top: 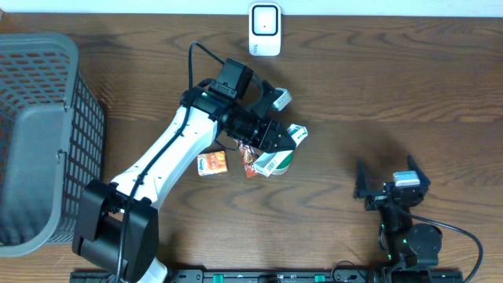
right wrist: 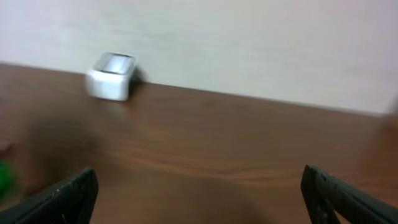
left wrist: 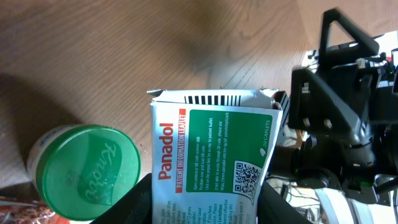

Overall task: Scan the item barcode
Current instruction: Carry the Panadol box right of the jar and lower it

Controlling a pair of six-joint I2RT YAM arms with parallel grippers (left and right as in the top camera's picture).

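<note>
The left hand [top: 277, 140] is gripping the Panadol box [left wrist: 211, 149], its fingers partly closed around it, over the desk [top: 393, 79] just beside a green-lidded jar [left wrist: 84, 171]. The box's lower end is running off the wrist view, and its barcode is showing only foreshortened. The right hand [top: 389, 185] is sitting wide open and empty.

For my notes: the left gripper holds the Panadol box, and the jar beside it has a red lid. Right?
Not quite: the lid is green, as the left wrist view shows. The left gripper does hold the Panadol box.
</note>
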